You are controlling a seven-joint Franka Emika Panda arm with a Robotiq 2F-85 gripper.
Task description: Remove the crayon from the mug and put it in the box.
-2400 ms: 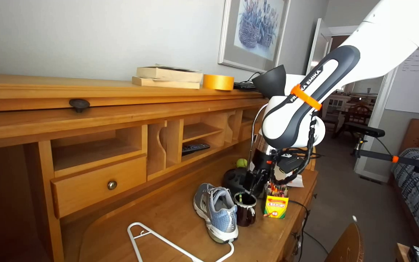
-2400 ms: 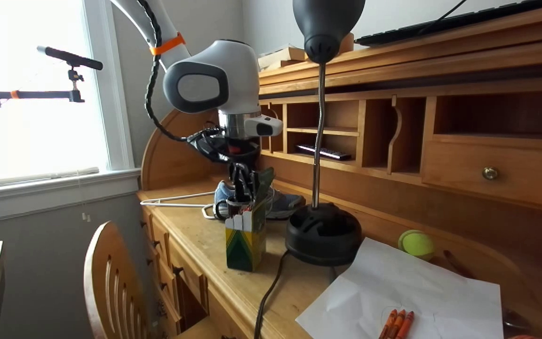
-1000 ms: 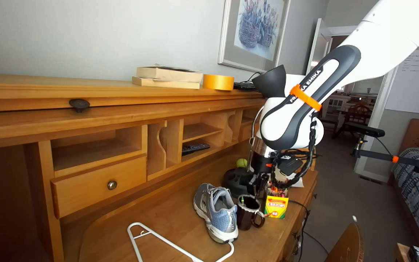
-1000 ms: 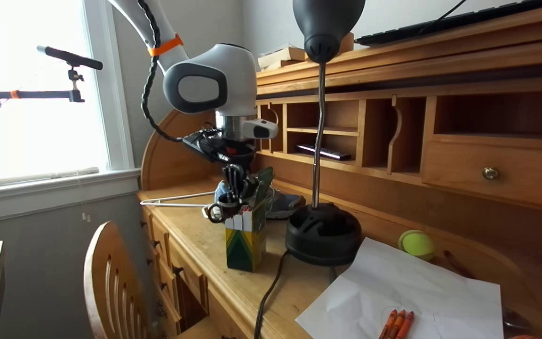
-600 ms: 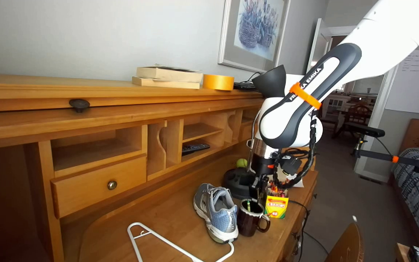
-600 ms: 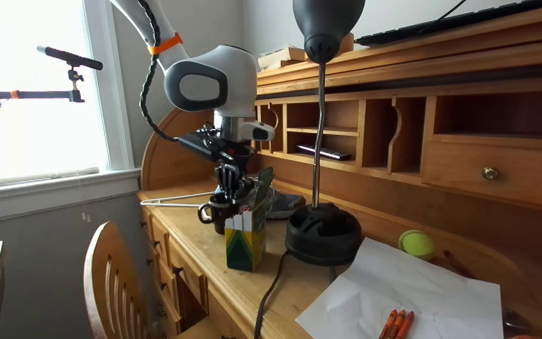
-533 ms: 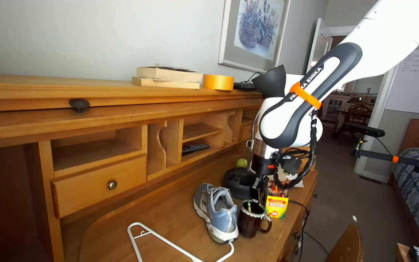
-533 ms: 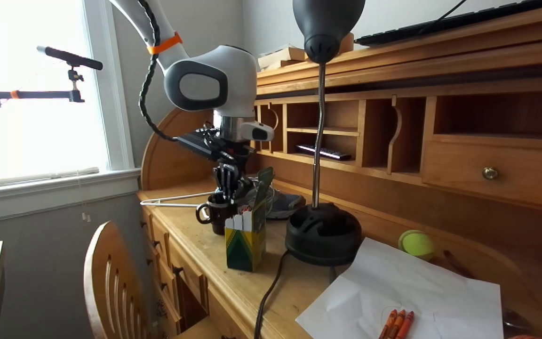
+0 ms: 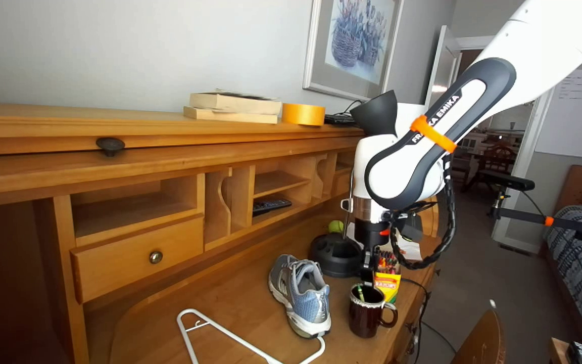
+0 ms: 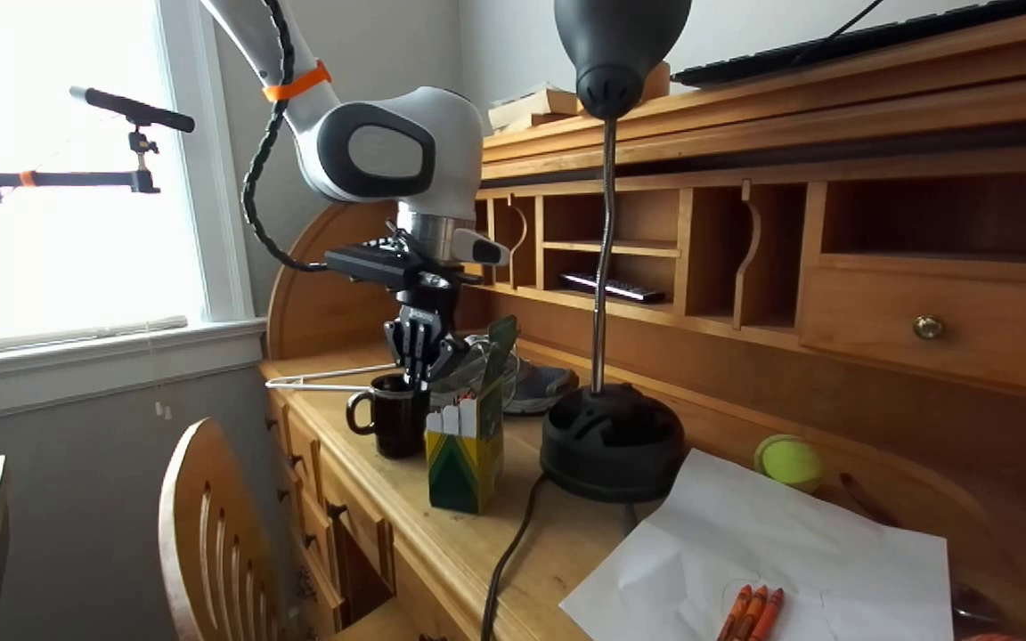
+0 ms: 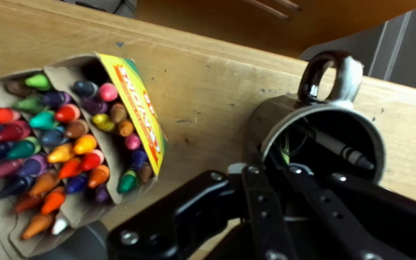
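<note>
Gripper (image 11: 264, 153): points down at the rim of the mug (image 9: 365, 318), its fingers (image 11: 258, 180) drawn together on the mug's wall, one outside, one inside.
Mug: upright on the desk (image 10: 566, 534), handle toward the front edge, just beside the box (image 11: 139, 108).
Green crayon (image 9: 360, 293): inside the mug, tilted, its tip near the rim in an exterior view; in the wrist view only a scrap of green shows by a finger.
Grey crayon (image 11: 338, 147): also inside the mug, slanting, its dark tip on the side away from the box.
Box: upright, lid raised, apart from the mug, packed with coloured crayons (image 11: 85, 144).
Shoe (image 9: 316, 306): grey and blue, near the mug.
Lamp (image 10: 615, 445): black, its base near the box.
Paper (image 10: 655, 579): flat, three orange crayons (image 10: 751, 614) on it.
</note>
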